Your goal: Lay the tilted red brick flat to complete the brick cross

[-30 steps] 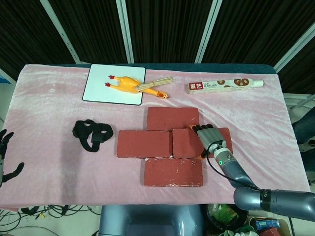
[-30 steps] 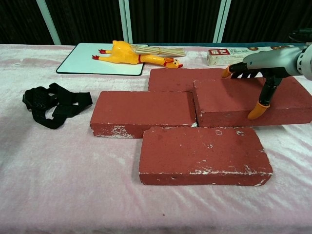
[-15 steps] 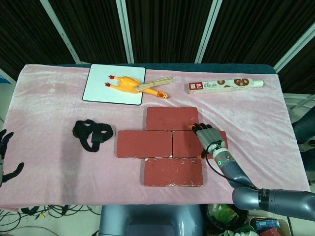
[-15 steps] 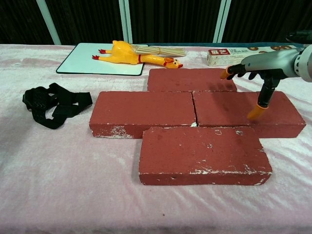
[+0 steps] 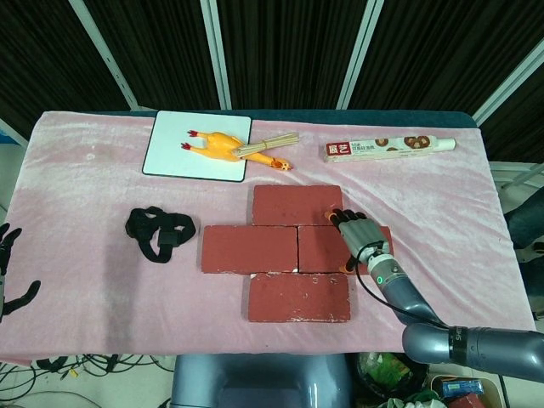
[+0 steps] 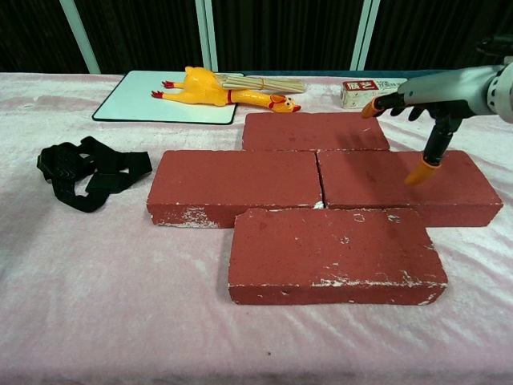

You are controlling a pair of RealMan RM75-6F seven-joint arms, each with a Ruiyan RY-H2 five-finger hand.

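1. Fingers (image 6: 422, 170) of the right hand (image 5: 364, 244) hang spread and orange-tipped just above the right red brick (image 6: 401, 186), holding nothing.
2. That brick lies flat on the pink cloth (image 5: 85, 221), its left end against the left brick (image 5: 248, 248), with the far brick (image 5: 296, 204) and near brick (image 5: 297, 297) completing the cross.
3. At the far left edge, the left hand (image 5: 8, 276) rests with fingers apart, empty.
4. Farther back sit a rubber chicken (image 5: 223, 146) on a white board (image 5: 174, 144), a bundle of sticks (image 5: 268, 144), a long biscuit box (image 5: 389, 149) and a black strap (image 5: 159, 234).
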